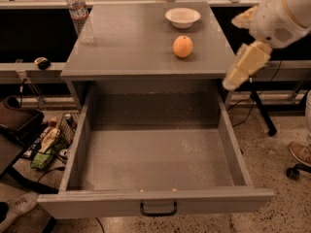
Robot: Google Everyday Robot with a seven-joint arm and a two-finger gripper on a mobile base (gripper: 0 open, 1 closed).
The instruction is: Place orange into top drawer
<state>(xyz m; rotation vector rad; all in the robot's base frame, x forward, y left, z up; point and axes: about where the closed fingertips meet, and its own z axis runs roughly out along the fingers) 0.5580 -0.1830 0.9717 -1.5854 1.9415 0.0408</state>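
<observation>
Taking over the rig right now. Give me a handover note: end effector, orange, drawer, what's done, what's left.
The end effector hangs at the right side of the cabinet, over the drawer's right rear corner, well clear of the orange.
The orange sits on the cabinet top, right of centre, just in front of the bowl and not touching it. A bottle stands midway along the left edge.
The drawer is pulled out, with nothing inside.
Done: drawer open.
Left: grasp the orange, carry it over the drawer, set it inside.
</observation>
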